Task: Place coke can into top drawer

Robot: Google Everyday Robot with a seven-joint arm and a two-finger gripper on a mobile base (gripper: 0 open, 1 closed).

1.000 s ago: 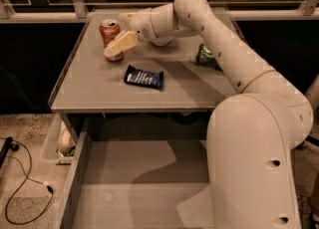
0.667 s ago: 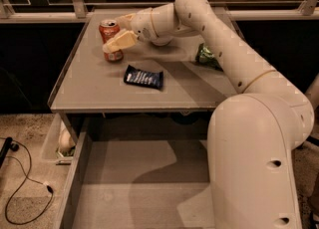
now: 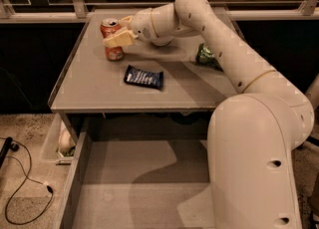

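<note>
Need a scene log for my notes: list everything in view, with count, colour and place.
coke can: 1, red-orange, upright, tabletop back left
snack packet: 1, dark blue, tabletop middle
green packet: 1, green, tabletop right side
table: 1, grey, centre
top drawer: 1, grey, pulled open below tabletop
cable: 1, black, floor left
arm: 1, cream, reaching over table from right
gripper: 1, cream, closing on coke can

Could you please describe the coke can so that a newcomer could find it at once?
On the grey table, look to the far left corner, where the gripper is at the coke can. It stands upright, red with a silver top, unlike the flat dark blue packet nearer the front and the green packet on the right.
</note>
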